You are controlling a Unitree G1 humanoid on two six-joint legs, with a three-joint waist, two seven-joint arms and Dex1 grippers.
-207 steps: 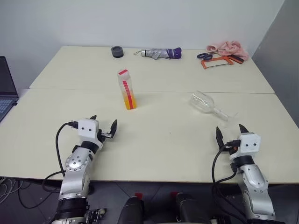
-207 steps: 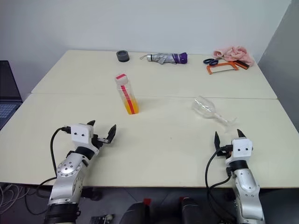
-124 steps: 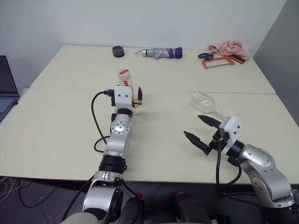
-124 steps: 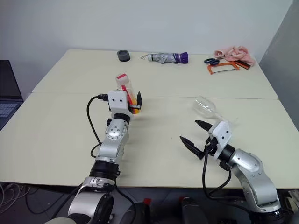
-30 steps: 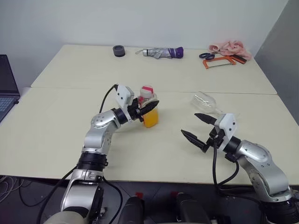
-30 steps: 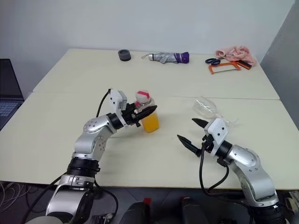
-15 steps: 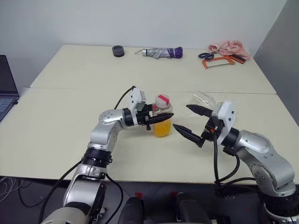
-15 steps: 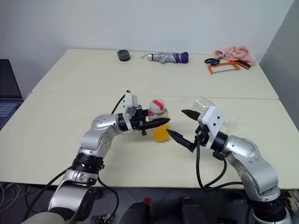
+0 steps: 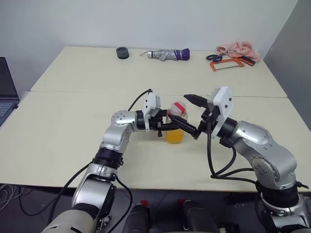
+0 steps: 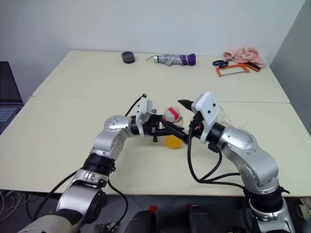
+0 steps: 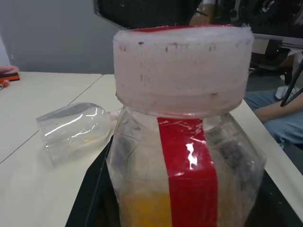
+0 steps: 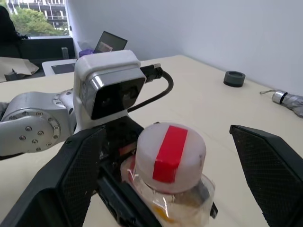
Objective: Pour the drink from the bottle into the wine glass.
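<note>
The bottle (image 9: 176, 127), clear with a pale cap (image 12: 170, 152) carrying a red stripe, is held upright just above the table's middle. My left gripper (image 9: 178, 128) is shut on its body from the left. The orange drink (image 10: 172, 141) fills its lower part. My right gripper (image 9: 188, 115) is open, reaching in from the right; one black finger (image 12: 78, 175) stands on each side of the cap without touching it. The wine glass (image 11: 71, 130) lies on its side on the table behind the bottle, mostly hidden by my right arm in the eye views.
Along the table's far edge lie a black roll (image 9: 122, 53), a folded umbrella (image 9: 167, 55), scissors (image 9: 214, 57), an orange-framed saw (image 9: 226, 64) and a pink cloth (image 9: 236, 48). A laptop (image 9: 6, 92) sits at the far left. A person's arm (image 11: 270, 106) shows beyond the table.
My left gripper has carried the bottle to the right. My right gripper has risen and moved left, and its open fingers now flank the cap.
</note>
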